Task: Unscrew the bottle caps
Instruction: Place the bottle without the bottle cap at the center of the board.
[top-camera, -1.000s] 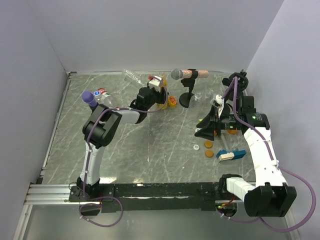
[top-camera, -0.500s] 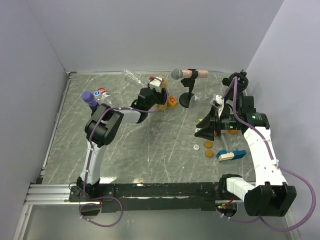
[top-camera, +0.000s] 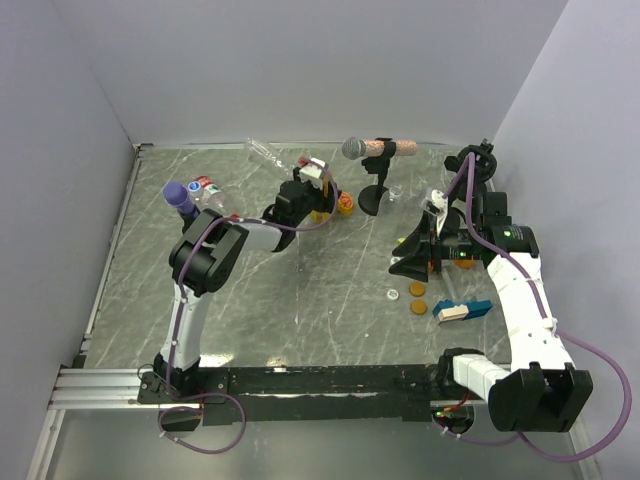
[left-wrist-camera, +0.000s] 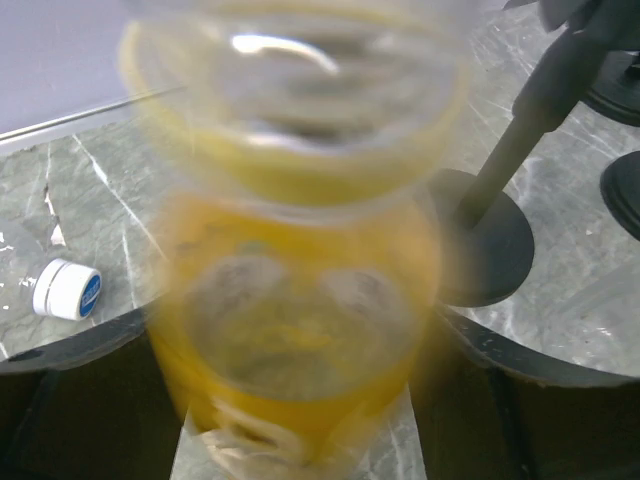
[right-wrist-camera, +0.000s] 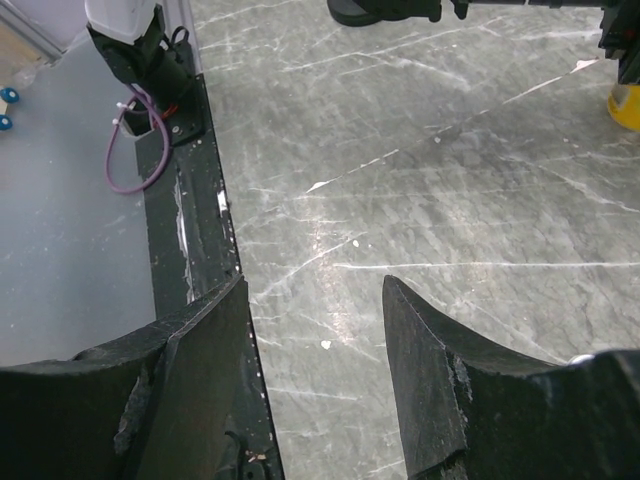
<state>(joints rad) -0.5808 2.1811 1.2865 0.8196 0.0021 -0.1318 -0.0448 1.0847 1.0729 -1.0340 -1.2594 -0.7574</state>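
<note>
Directly between the fingers of my left gripper (top-camera: 305, 190) sat the yellow-orange plastic juice bottle (left-wrist-camera: 300, 300), its length running up and down across my palm. Blur hid whether the fingers touched it. My right gripper (right-wrist-camera: 315, 340), well apart, stood parted and empty. A small white round cap (left-wrist-camera: 66, 290) lay off to the left gripper's left.

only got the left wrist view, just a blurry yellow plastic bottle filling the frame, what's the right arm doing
observer: the right arm's black tool hangs open over the grey marbled table, with nothing between its fingers.
operator: anything lying near it
observer: two flat brown discs lie on the table just on the near side of it, and a blue and cream block lies a little further to the right.
</note>
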